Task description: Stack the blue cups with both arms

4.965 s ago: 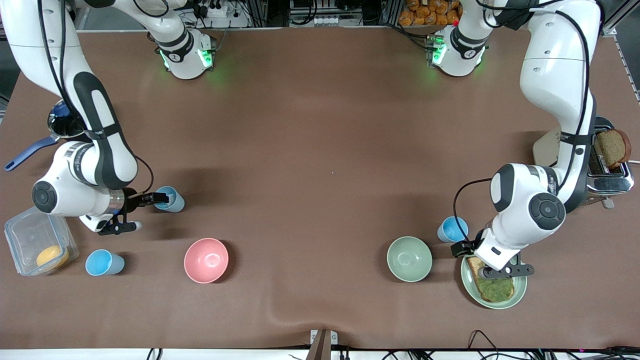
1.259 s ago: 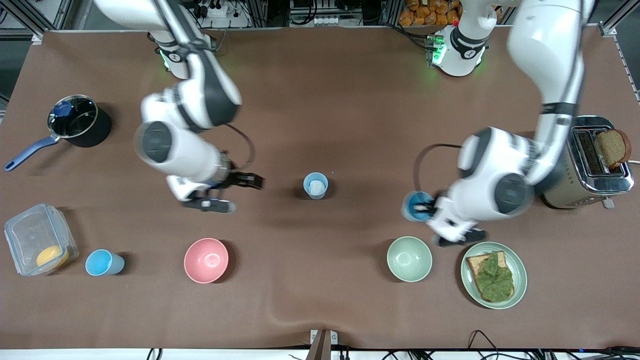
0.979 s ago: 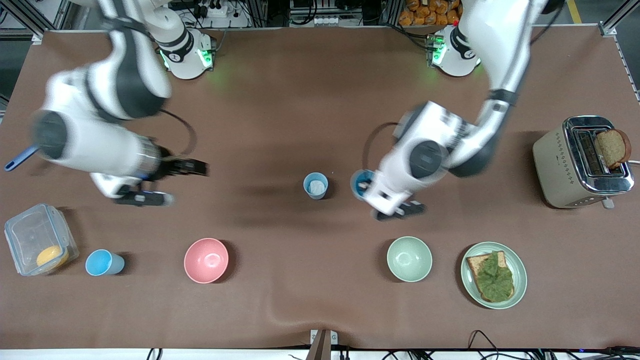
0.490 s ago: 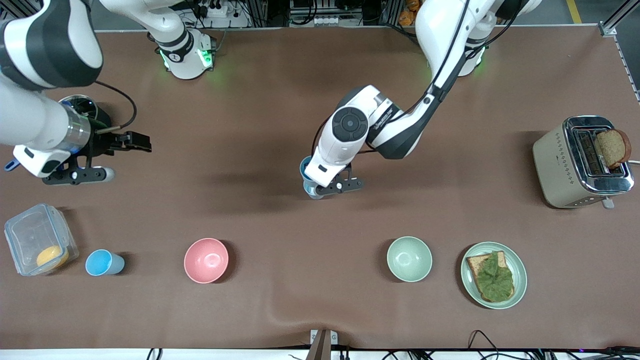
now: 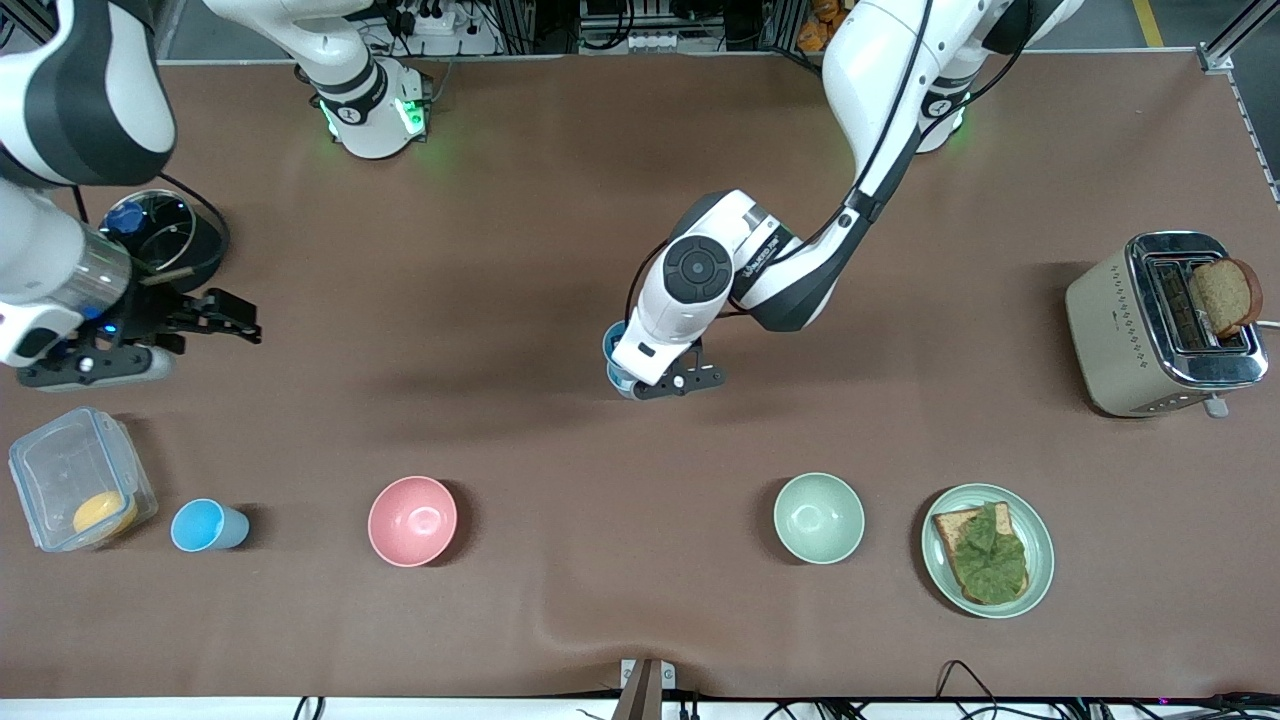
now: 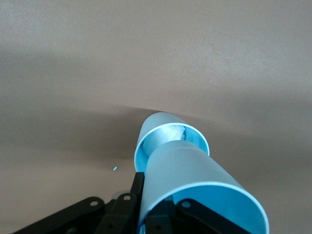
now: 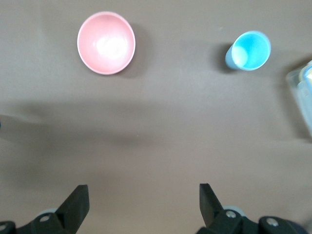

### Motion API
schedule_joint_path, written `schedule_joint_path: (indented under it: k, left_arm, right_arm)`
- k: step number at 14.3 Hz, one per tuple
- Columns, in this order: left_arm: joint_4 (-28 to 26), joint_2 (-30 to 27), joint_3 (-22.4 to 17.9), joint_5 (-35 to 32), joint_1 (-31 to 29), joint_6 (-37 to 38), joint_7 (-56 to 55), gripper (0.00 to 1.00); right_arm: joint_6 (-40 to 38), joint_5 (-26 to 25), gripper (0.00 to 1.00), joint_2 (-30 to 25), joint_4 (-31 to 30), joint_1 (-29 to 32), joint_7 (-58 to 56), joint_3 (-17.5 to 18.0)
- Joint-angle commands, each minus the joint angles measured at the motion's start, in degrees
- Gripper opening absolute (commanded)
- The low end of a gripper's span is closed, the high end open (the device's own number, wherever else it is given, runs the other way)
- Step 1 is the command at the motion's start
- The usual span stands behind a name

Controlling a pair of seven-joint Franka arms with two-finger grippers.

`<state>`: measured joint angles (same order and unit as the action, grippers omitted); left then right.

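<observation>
My left gripper (image 5: 628,372) is shut on the wall of a light-blue cup (image 5: 612,348) at the middle of the table. In the left wrist view the held cup (image 6: 195,180) is tilted, its base inside the mouth of a second blue cup (image 6: 163,134) that stands on the table. My left gripper (image 6: 148,202) has one finger outside the wall and one inside. A third blue cup (image 5: 205,526) stands upright beside the plastic box, toward the right arm's end. It also shows in the right wrist view (image 7: 249,50). My right gripper (image 5: 235,325) (image 7: 144,192) is open and empty, in the air beside the black pot.
A pink bowl (image 5: 412,520) (image 7: 106,43) and a pale-green bowl (image 5: 818,517) stand nearer the front camera. A plate (image 5: 1040,530) with toast, a toaster (image 5: 1165,330), a black pot (image 5: 160,240) and a clear plastic box (image 5: 40,470) sit toward the table's ends.
My left arm carried its cup to the middle and set its base into the standing cup. My right gripper, empty, drew back toward the right arm's end of the table.
</observation>
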<state>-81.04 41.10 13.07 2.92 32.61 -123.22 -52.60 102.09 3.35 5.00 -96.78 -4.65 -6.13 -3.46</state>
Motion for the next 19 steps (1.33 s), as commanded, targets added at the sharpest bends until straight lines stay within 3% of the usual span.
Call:
schedule_joint_path:
  k: [1,2,3,4,5,9,12,16,19]
  left_arm:
    - [0.4,0.6,-0.5,0.2,0.5,-0.6,0.1,0.0]
    - [0.4,0.6,-0.5,0.2,0.5,-0.6,-0.2,0.0]
    - [0.4,0.6,-0.5,0.5,0.5,-0.6,-0.5,0.32]
    - [0.4,0.5,-0.5,0.6,0.4,-0.6,-0.4,0.94]
    - [0.4,0.4,-0.5,0.3,0.6,-0.6,-0.3,1.0]
    - [0.8,-1.7,-0.8,0.0,-0.3,-0.6,0.3,1.0]
    - [0.9,-6.2,-3.4,-7.7,-2.3,0.0,1.4,1.0]
    - [0.9,-10.2,-3.8,-8.4,-9.7,0.5,5.3,1.0]
    - [0.9,-15.4,-3.8,-8.2,-16.7,8.4,15.1,1.0]
  right_arm:
    - [0.2,-1.9,1.0,-6.1,-2.8,1.3,-0.5,1.4]
    - [0.1,-2.0,1.0,-6.4,-3.0,1.6,-0.3,1.4]
    - [-0.2,-1.9,1.0,-6.3,-3.1,1.7,-0.8,0.9]
    - [-2.0,-1.9,1.0,-6.3,-3.0,1.7,-0.7,0.8]
    - [-3.4,-1.9,1.0,-6.3,-2.4,1.5,-0.8,0.8]
    - [-4.4,-1.9,1.0,-5.8,-0.4,2.7,-0.8,0.8]
    - [-4.4,-1.9,1.0,-5.8,-0.2,3.0,-0.7,0.7]
    - [-4.7,-1.8,1.0,-5.7,0.5,2.4,-0.4,1.0]
    - [-5.7,-1.4,1.0,-5.8,0.6,2.6,-0.3,1.0]
